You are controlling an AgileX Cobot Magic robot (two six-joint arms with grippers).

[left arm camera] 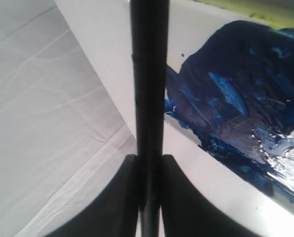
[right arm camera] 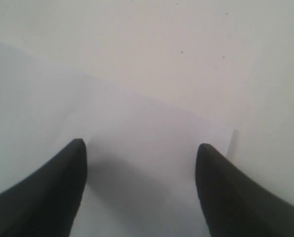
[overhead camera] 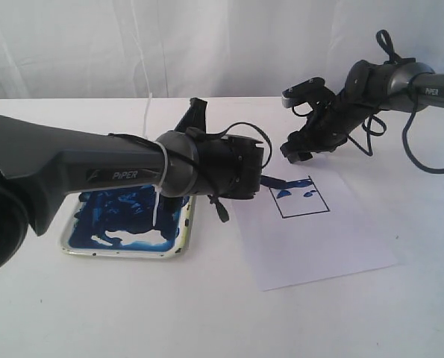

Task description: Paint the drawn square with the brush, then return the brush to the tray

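Left arm, exterior view: dark grey robot arm (overhead camera: 65, 168) lettered PiPER, filling the lower left of the frame and reaching toward the centre.
Left hand, exterior view: black left hand (overhead camera: 251, 175) at mid-frame, clamped on the long thin black brush (overhead camera: 270, 181), whose blue-stained tip pokes out just at the left edge of the drawn square.
Drawn square: small black-outlined drawn square (overhead camera: 300, 198), right of centre on a white paper sheet (overhead camera: 319, 250). It has blue dabs in its upper part and is blank below.
Tray: shallow cream-white rectangular tray (overhead camera: 124, 256), lower left of centre under the left arm, smeared with dark blue paint.
Right hand, exterior view: black right hand (overhead camera: 300, 149), upper right of centre, at the paper sheet's far edge.
Worktop: white cloth-covered worktop (overhead camera: 222, 321) carrying the tray and the paper sheet.
Left wrist view: brush (left arm camera: 147, 74) pinched tight between two dark fingers (left arm camera: 112, 197), with the paint-covered tray (left arm camera: 201, 24) beside it.
Right wrist view: right hand (right arm camera: 141, 153) spread wide and empty over the paper sheet (right arm camera: 151, 133), with bare worktop (right arm camera: 186, 49) beyond.
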